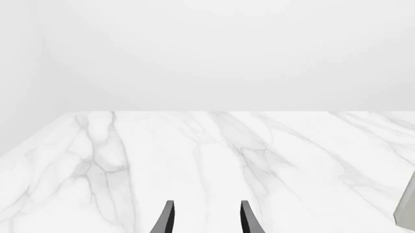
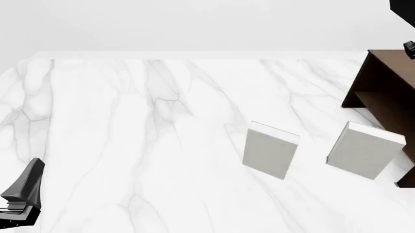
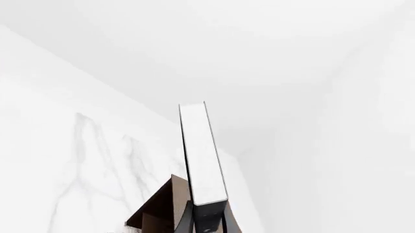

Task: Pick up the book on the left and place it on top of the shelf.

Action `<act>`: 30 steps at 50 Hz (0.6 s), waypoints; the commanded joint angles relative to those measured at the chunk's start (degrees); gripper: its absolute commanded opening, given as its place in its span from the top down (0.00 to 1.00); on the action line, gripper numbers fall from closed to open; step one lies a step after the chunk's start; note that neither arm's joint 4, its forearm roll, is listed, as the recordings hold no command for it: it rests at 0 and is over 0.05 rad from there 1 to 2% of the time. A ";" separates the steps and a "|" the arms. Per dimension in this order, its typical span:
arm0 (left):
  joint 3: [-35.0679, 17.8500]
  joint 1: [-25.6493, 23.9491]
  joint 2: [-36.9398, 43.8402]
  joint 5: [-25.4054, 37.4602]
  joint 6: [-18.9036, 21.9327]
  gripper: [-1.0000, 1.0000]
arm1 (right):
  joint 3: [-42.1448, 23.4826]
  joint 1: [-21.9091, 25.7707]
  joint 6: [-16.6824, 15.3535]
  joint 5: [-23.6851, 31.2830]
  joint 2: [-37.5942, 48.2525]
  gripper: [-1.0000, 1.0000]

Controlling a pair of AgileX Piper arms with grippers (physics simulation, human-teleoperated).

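Marble-patterned white table [image 2: 129,145] with two light grey-white books standing upright on its right half: one near the centre-right [image 2: 270,150], the other further right [image 2: 363,150], just beside the front of the shelf [image 2: 382,92]. The two stand apart from each other with bare table between them. The shelf, dark brown with a flat top and an inner board, occupies the far right edge of the front view and is cut off by the frame.

The book [image 3: 202,155] appears in the right wrist view as a thin slab seen edge-on, showing a pale page edge bordered by a dark cover. It stands between the fingers of the right gripper [image 3: 206,221], which pinch its lower end; the brown shelf top lies just behind and below it. In the front view only a part of the dark book [image 2: 408,47] shows above the shelf's far corner, with a bit of the right gripper below it.

The left gripper [image 1: 206,218] hangs over the near left part of the table, its fingers spread with nothing between them; it appears at the lower left corner of the front view. The table's left half and far side are open marble, bounded by a plain white wall.
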 commanded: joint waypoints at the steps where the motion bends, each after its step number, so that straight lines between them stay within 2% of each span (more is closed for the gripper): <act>1: 0.00 0.00 0.00 0.00 0.00 0.00 | -0.44 -2.64 -0.99 -2.03 0.81 1.00; 30: 0.00 0.00 0.00 0.00 0.00 0.00 | 0.54 -7.54 -4.64 -4.20 2.13 1.00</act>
